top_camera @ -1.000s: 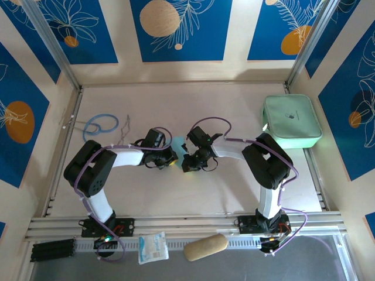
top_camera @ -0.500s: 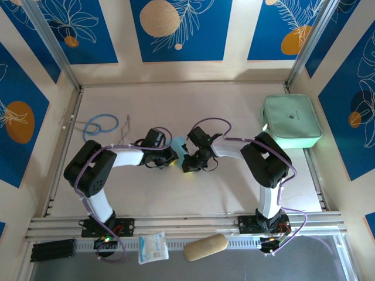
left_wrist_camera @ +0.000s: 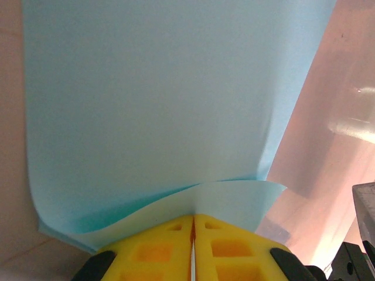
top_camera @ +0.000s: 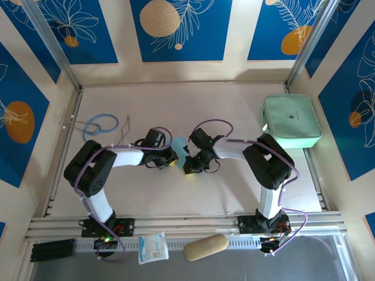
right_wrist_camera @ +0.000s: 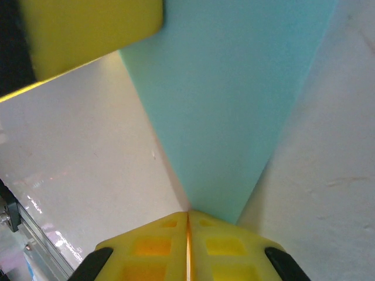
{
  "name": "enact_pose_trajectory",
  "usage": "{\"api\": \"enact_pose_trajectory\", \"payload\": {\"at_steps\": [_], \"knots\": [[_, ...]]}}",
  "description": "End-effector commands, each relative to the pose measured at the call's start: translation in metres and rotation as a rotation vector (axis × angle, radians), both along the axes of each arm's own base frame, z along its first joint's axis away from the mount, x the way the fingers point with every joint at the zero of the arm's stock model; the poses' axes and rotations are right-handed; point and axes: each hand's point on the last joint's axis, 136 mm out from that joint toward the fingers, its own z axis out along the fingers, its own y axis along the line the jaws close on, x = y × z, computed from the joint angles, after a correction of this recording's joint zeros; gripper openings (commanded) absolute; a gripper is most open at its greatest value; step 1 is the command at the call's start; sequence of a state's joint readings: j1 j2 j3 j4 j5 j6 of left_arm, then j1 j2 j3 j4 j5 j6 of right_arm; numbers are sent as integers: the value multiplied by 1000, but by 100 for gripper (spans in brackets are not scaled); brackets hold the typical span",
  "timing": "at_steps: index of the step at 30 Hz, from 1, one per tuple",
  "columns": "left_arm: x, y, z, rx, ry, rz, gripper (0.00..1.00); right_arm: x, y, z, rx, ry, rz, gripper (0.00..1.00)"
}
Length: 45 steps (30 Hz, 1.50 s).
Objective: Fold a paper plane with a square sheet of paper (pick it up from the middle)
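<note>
square sheet of paper (left_wrist_camera: 146, 99) between pincers (left_wrist_camera: 192, 222) (right_wrist_camera: 187, 218)

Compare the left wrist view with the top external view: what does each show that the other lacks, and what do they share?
Left wrist: the left gripper shut on the light-blue paper, its lower layer curling at the pinch. Top external: the left arm and right arm meeting mid-table, the mint-green case far right, a blue cable loop left, a white packet near the bases. Shared: the paper and the pale table.
</note>
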<state>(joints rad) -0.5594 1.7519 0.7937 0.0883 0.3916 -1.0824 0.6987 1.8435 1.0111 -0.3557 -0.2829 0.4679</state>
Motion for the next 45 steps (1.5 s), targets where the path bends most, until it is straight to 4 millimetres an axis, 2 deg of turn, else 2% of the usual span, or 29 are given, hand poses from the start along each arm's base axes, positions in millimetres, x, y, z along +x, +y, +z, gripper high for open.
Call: {"api": "enact_pose_trajectory", "payload": {"at_steps": [1, 4, 9, 12, 20, 25, 35, 45], "knots": [[-15, 13, -22, 69, 62, -7, 10, -12, -9, -13, -31, 62, 0, 11], [-15, 12, -21, 65, 60, -9, 10, -10, -6, -11, -26, 66, 0, 11], [-15, 11, -19, 58, 56, -12, 10, 6, 4, 30, 53, -45, -12, 10], [-14, 10, -18, 52, 52, -11, 10, 15, 6, 42, 81, -87, -26, 10], [-12, 7, -14, 33, 45, -14, 10, 19, 12, 18, 49, -44, -30, 9], [-9, 4, -9, 13, 26, -25, 10, 16, 7, 1, 1, -16, -28, 9], [-2, -12, 24, -61, -90, -90, 10, 9, -5, -18, -73, 21, -25, 7], [-16, -15, 0, -39, -45, -133, 10, 7, -9, -24, -114, 44, -37, 6]]}}
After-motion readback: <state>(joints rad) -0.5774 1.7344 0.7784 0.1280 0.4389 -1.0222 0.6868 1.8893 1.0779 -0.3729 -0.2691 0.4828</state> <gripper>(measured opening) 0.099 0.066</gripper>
